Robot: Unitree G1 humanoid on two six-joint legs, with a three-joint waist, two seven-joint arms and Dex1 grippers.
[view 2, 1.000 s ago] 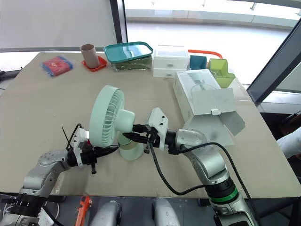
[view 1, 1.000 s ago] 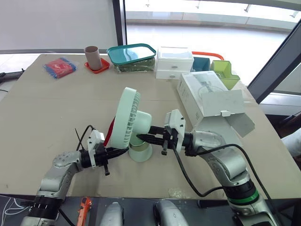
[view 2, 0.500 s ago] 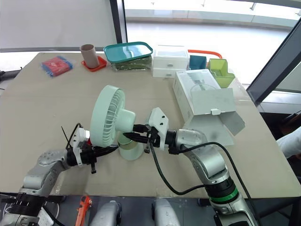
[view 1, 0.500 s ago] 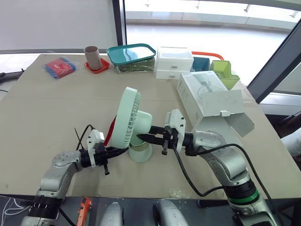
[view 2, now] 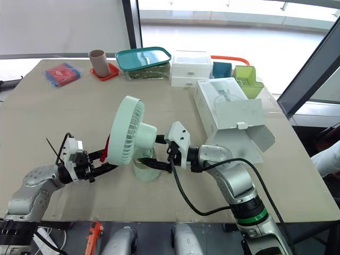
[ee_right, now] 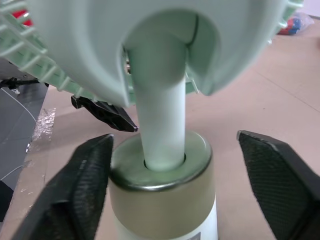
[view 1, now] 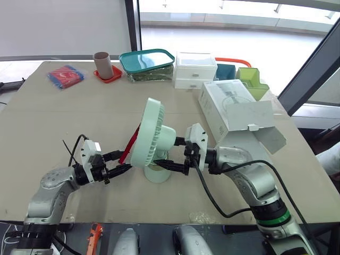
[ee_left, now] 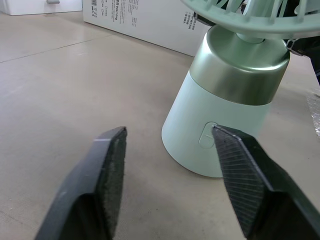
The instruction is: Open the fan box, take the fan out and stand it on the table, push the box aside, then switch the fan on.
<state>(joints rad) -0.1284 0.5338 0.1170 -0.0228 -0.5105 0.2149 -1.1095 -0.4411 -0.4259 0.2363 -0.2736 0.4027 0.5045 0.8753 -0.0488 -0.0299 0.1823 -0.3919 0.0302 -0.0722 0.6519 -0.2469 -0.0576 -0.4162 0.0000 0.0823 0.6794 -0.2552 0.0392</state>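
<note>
The pale green fan (view 1: 151, 135) stands upright on its base (view 1: 158, 172) near the table's front edge. My left gripper (view 1: 119, 162) is open just left of the base, with nothing between its fingers (ee_left: 107, 185); the base (ee_left: 225, 120) lies a little ahead of them. My right gripper (view 1: 172, 155) is open on the fan's right side. Its fingers (ee_right: 90, 180) stand apart on either side of the stem (ee_right: 160, 130) and the top of the base. A red strip (view 1: 130, 146) hangs beside the fan head. The white fan box (view 1: 236, 109) lies to the right with its flap (view 1: 268, 138) open.
Along the back stand a brown cup (view 1: 102, 62) on a red coaster, a teal-lidded container (view 1: 149, 64), a white drawer unit (view 1: 195, 70), a teal bin (view 1: 227, 71) and green bins (view 1: 252, 81). A red and blue packet (view 1: 66, 75) lies at the back left.
Both grippers have opened. My left gripper has drawn back to the left, away from the fan. My right fingers have spread apart around the stem. The fan head has turned a little.
</note>
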